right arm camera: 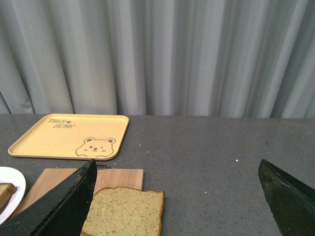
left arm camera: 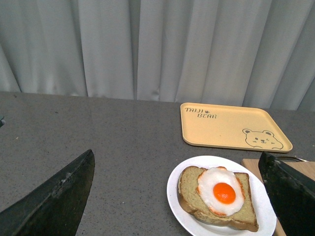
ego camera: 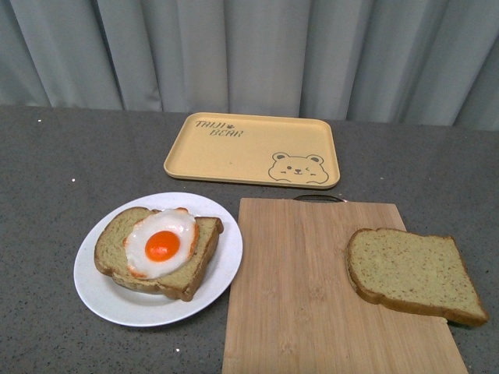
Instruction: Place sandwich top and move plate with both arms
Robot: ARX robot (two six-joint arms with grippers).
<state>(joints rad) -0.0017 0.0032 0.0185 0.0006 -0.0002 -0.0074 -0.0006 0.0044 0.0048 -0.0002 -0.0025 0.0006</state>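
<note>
The sandwich top (ego camera: 413, 273), a plain brown speckled bread slice, lies on the right part of a wooden cutting board (ego camera: 304, 288). It also shows in the right wrist view (right arm camera: 125, 214), close by one finger. The white plate (ego camera: 105, 296) at front left carries a bread slice with a fried egg (ego camera: 161, 245). The plate also shows in the left wrist view (left arm camera: 179, 209), between the spread fingers. My left gripper (left arm camera: 179, 196) is open and empty. My right gripper (right arm camera: 177, 196) is open and empty above bare table beside the bread. Neither arm shows in the front view.
A yellow tray with a bear drawing (ego camera: 253, 148) lies at the back centre of the grey table (ego camera: 62, 171). A grey curtain (ego camera: 249, 54) hangs behind. The board's dark handle (ego camera: 318, 198) points toward the tray.
</note>
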